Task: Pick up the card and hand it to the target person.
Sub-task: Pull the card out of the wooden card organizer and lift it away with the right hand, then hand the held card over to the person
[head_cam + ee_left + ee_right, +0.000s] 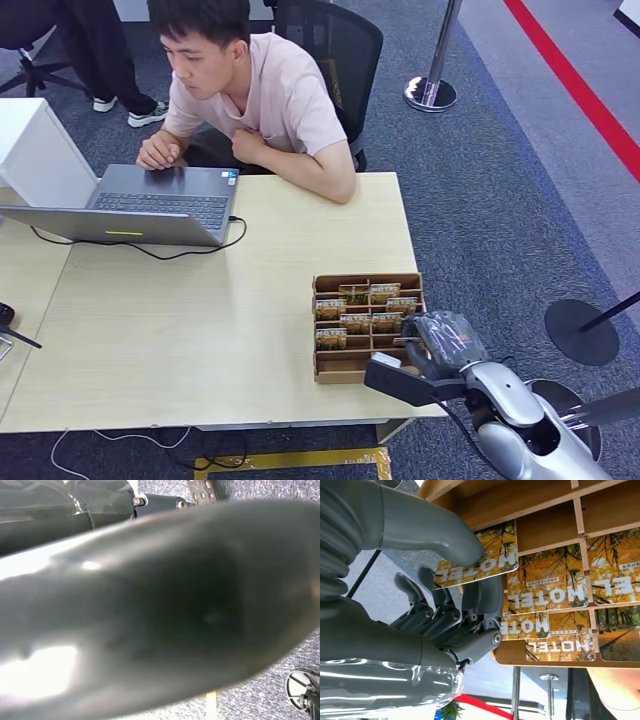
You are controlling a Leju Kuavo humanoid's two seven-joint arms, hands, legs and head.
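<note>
The right hand [439,340] sits at the near right end of the wooden card box [332,375], which stands near the counter's [189,340] near right corner. Its thumb [433,530] and fingers [486,597] pinch a HOTEL card [497,555] that partly overhangs the box edge, beside other cards in the compartments. A person [256,95] sits at the far side beside a laptop [151,205].
</note>
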